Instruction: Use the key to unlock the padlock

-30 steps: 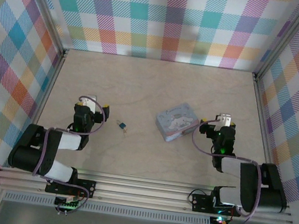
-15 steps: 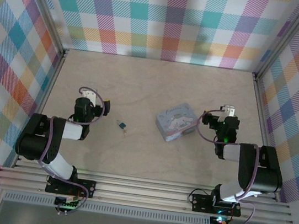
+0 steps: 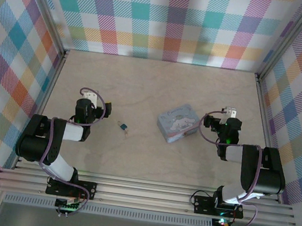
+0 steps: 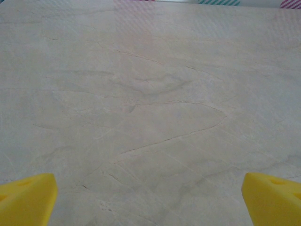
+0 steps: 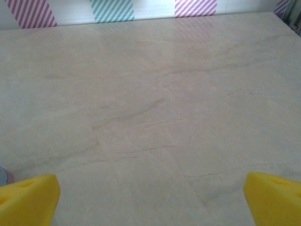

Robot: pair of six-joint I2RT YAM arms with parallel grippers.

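The padlock point(image 3: 122, 126) is a tiny blue lock lying on the marble-patterned table between the two arms, left of centre. A small metallic bit point(image 3: 126, 133) lies at its lower right, and I cannot tell whether that is the key. My left gripper point(image 3: 88, 95) hovers to the left of the padlock, well apart from it. Its yellow fingertips point(image 4: 26, 200) stand wide open over bare table. My right gripper point(image 3: 229, 114) is at the right, beyond the tin, also open, with yellow fingertips point(image 5: 28, 200) at the frame corners and nothing between them.
A pale blue cartoon-printed tin point(image 3: 179, 122) lies right of centre, close to the right gripper's left side. Metal rails and checked walls point(image 3: 169, 20) enclose the table. Bare marble-patterned surface stretches toward the back wall.
Over the last second both arms unfolded and their grippers shifted a little toward the back of the table. In the last half second nothing visibly moved. Both grippers stayed open.
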